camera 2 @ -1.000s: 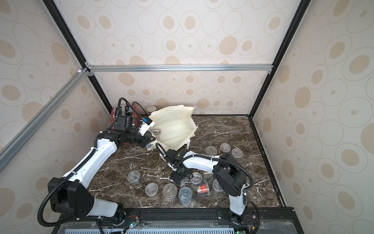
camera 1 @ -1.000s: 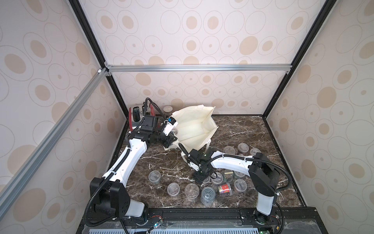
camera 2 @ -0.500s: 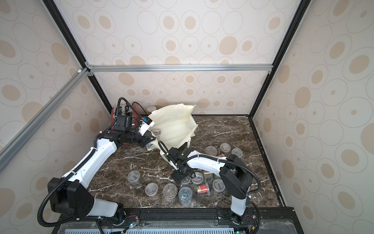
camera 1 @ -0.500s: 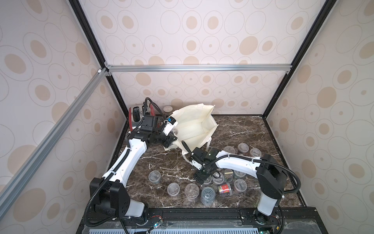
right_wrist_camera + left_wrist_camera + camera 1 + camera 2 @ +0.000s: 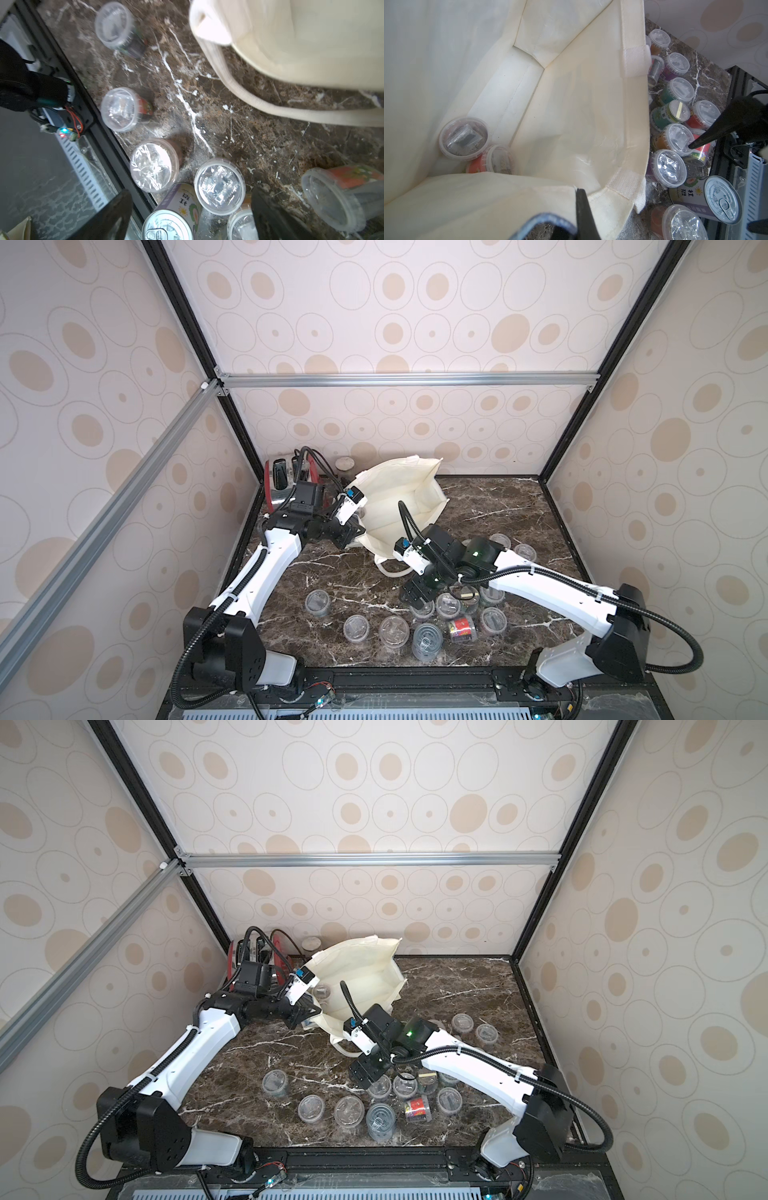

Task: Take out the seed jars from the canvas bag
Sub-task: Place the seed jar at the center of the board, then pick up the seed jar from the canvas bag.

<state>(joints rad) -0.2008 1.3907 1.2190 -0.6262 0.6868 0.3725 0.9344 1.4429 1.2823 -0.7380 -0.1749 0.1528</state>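
Swung clear of the canvas bag, the right gripper now hangs at its six o'clock, jaws spread wide over a freed seed jar in the cluster. Clamped on the bag rim: the left gripper. Two jars remain inside, so next, I'd say, reach back in for them.

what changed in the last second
The right gripper opened, letting go of a seed jar among those on the table, and its elbow swung outward. The left gripper stayed shut on the rim of the canvas bag, which kept its place.
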